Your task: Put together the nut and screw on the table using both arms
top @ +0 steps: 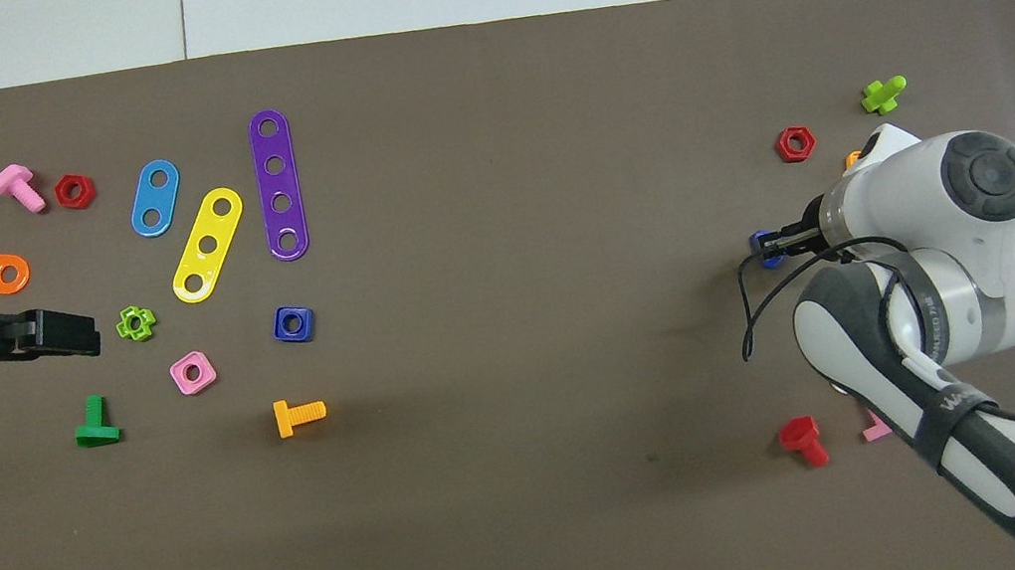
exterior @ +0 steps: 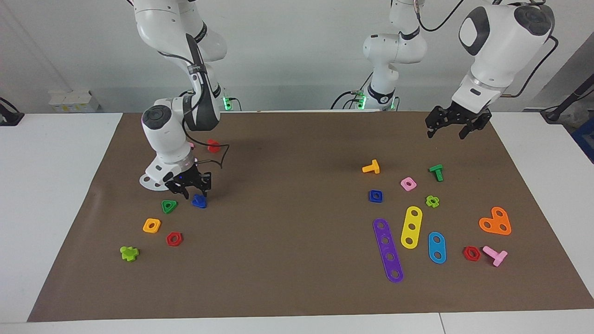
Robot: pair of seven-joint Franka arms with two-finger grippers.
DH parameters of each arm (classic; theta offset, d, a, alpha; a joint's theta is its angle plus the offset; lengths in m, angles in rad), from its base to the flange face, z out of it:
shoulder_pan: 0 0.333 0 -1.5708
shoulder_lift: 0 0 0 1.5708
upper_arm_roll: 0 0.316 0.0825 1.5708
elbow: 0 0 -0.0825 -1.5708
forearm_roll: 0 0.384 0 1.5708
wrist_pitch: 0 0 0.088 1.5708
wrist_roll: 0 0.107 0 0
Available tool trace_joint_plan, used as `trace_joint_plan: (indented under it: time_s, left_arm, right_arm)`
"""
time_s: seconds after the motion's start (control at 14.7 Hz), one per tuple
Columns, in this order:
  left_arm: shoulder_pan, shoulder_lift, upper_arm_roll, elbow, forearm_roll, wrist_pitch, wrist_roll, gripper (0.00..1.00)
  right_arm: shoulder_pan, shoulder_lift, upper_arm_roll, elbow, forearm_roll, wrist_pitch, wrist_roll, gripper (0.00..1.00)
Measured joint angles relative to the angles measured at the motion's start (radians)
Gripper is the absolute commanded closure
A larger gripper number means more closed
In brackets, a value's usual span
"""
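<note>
The screw lies on the brown mat at the right arm's end of the worktop, just beside the green triangular nut. The nut sits well apart from it, toward the left arm's end, between the orange bolt and the purple strip.

We judge the main risk to be a poor grasp on the screw. Its head is flat and triangular and its shaft is short, so fingers that meet a corner and not a flat side may tip or flick the part across the mat. The green triangular nut lies close enough to be nudged or caught if the approach drifts sideways. The right arm's loose black cable hangs near the mat and could drag on small parts. On the left arm's side, the pink square nut and the light-green cross piece crowd the nut, so a wrong pick is possible there.

The right hand is low over the mat, directly at the screw, with its fingertips down around the part. We cannot tell whether the fingers are already pinching the screw or merely bracketing it.

The left hand hangs in the air high over the mat, near the light-green piece and the orange plate, fingers spread wide, holding nothing.
</note>
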Motion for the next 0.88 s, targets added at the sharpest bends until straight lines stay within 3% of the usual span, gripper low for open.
trace_joint_plan:
  time_s: [0.2, 0.41, 0.68, 0.88]
  left_arm:
    - [-0.107, 0.105, -0.005, -0.023, -0.054, 0.122, -0.009, 0.04]
    - [-0.134, 0.156, -0.005, -0.048, -0.094, 0.213, -0.008, 0.05]
    - [-0.141, 0.167, -0.004, -0.150, -0.096, 0.373, 0.001, 0.07]
    - [-0.155, 0.232, -0.005, -0.176, -0.096, 0.427, 0.028, 0.08]
  right_arm:
    - [0.000, 0.000, 0.000, 0.000, 0.000, 0.001, 0.004, 1.00]
    - [0.021, -0.002, 0.002, 0.015, 0.000, 0.004, 0.079, 1.00]
    - [0.143, -0.002, 0.006, 0.060, 0.000, 0.004, 0.296, 1.00]
    - [0.239, 0.002, 0.007, 0.077, 0.000, 0.004, 0.456, 1.00]
